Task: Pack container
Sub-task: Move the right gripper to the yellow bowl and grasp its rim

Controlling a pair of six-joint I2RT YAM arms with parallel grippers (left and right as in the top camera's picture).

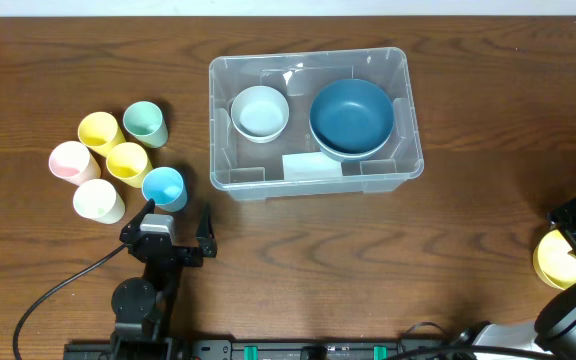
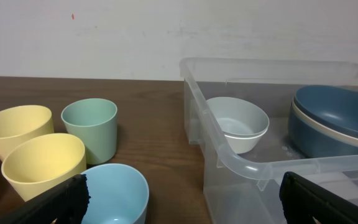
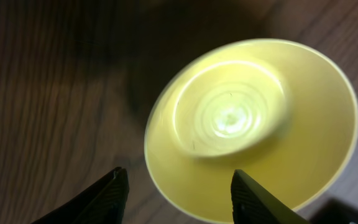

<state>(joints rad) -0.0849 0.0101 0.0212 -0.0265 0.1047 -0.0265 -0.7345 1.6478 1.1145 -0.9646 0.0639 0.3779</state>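
Container (image 1: 268, 186) is seen upper centre with white bowl (image 1: 259, 112) and blue bowl (image 1: 351, 117) inside; left gripper (image 1: 176, 222) is spread wide, empty, beside blue cup (image 1: 163, 187); right gripper (image 3: 182, 190) is closing, nothing gripped, over yellow bowl (image 3: 253, 118) at lower right

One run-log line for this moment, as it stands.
task: pack container | inside: white bowl, blue bowl | left end effector: open by blue cup | right end effector: closing at yellow bowl

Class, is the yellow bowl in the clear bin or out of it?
Out: the yellow bowl is on the table, far right of the bin.
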